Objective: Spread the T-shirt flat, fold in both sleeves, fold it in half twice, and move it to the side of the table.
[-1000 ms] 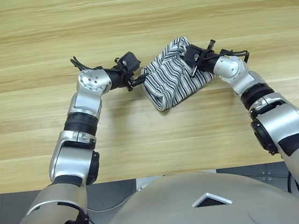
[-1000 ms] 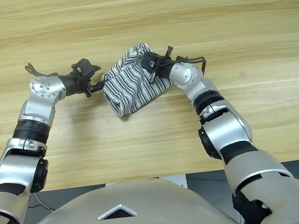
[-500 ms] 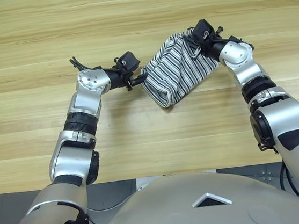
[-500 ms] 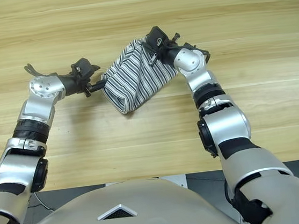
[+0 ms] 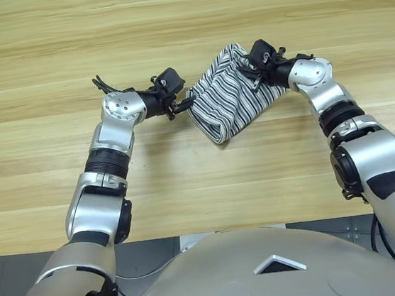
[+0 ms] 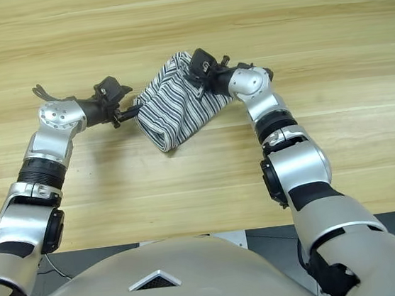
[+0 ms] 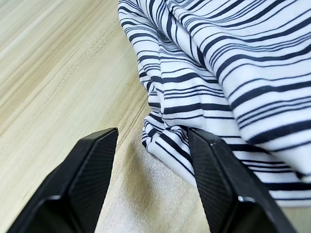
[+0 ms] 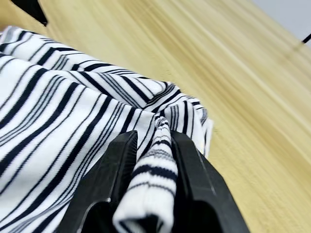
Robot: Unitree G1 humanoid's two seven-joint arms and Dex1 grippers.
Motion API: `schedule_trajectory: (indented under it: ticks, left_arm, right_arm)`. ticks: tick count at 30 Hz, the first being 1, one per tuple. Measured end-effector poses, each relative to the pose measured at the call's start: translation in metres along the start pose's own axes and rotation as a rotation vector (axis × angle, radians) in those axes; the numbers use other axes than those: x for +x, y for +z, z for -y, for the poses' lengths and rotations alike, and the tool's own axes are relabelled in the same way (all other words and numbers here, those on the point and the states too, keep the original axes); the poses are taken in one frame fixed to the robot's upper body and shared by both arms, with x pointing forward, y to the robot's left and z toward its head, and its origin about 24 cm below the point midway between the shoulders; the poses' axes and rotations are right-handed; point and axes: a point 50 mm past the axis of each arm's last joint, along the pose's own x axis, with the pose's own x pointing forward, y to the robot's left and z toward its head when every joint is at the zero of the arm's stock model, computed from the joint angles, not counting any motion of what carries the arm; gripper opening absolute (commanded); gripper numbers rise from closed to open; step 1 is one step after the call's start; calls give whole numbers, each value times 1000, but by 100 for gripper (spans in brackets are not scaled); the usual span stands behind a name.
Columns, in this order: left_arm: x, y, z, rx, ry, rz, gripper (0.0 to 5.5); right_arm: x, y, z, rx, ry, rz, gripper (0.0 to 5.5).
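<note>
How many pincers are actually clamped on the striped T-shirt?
1. The right pincer pinches a fold of the T-shirt; the left pincer sits open at its left edge.

Two head cameras look forward and down over both arms onto the wooden desk point(image 5: 169, 22) — the same scene, slightly offset. Wrist cameras sit close behind the left end effector point(image 7: 151, 138) and right end effector point(image 8: 154, 141), both facing the striped T-shirt point(image 7: 233, 58).

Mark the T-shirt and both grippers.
T-shirt point(image 5: 225, 105): left eye view, middle of striped bundle.
left gripper point(image 7: 151, 137): left wrist view, between open fingertips.
right gripper point(image 8: 154, 137): right wrist view, between fingertips pinching cloth.
</note>
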Motion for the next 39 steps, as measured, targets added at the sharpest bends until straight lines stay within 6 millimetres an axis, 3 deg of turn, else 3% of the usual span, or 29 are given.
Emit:
schedule_trajectory:
  ticks: [4, 9, 18, 24, 27, 29, 33, 39]
  left_arm:
    - [0, 0, 0, 0, -1, 0, 268]
    - [0, 0, 0, -1, -1, 1, 268]
    - [1, 0, 1, -2, -2, 1, 268]
    - [0, 0, -1, -29, 8, 9, 268]
    - [-3, 0, -5, -104, 36, 30, 268]
    - [-8, 3, -13, -197, 84, 91, 268]
    - [-12, 22, -22, -281, 126, 207, 268]
    - [-17, 31, -19, -338, 135, 274, 268]
  right_arm:
    - [-3, -2, 4, 11, -14, -19, 229]
    - [-5, 2, 13, 12, -89, -2, 232]
    - [-10, 32, 31, 40, -158, 197, 232]
    - [-10, 33, 31, 68, -141, 204, 232]
    - [-14, 27, 23, 140, 29, 198, 232]
    - [-18, 10, 7, 217, 160, 168, 232]
    - [-21, -7, 0, 275, 182, 98, 232]
    - [-16, -21, -8, 283, 142, 13, 232]
